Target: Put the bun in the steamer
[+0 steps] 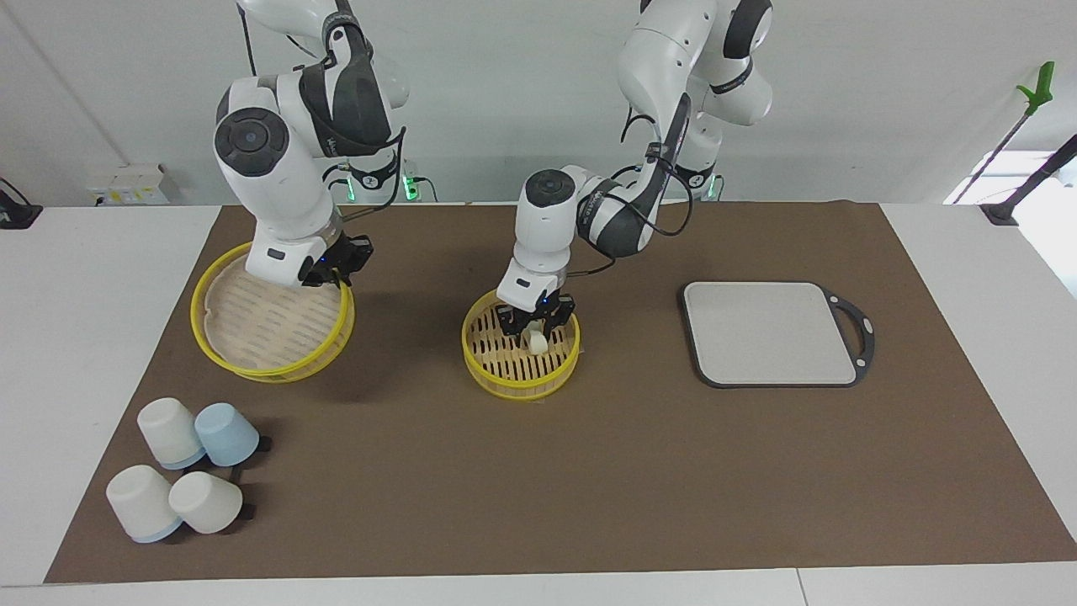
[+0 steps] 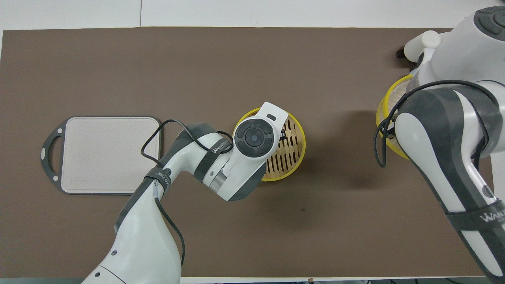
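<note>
The steamer's open yellow-rimmed basket [image 1: 515, 385] stands mid-mat, its slatted floor showing; it also shows in the overhead view [image 2: 302, 146]. My left gripper [image 1: 534, 330] reaches down into it, letting go of the small cream-white bun [image 1: 535, 340], which is at the slats. In the overhead view the left wrist hides both gripper and bun. My right gripper [image 1: 340, 269] is shut on the rim of the steamer's lid [image 1: 265, 324] and holds it tilted above the mat toward the right arm's end; a strip of its yellow rim shows in the overhead view [image 2: 384, 103].
A grey square board with a black handle [image 1: 770, 332] lies toward the left arm's end, seen also in the overhead view [image 2: 106, 154]. Several white and pale-blue cups [image 1: 181, 475] stand upside down, farther from the robots than the lid.
</note>
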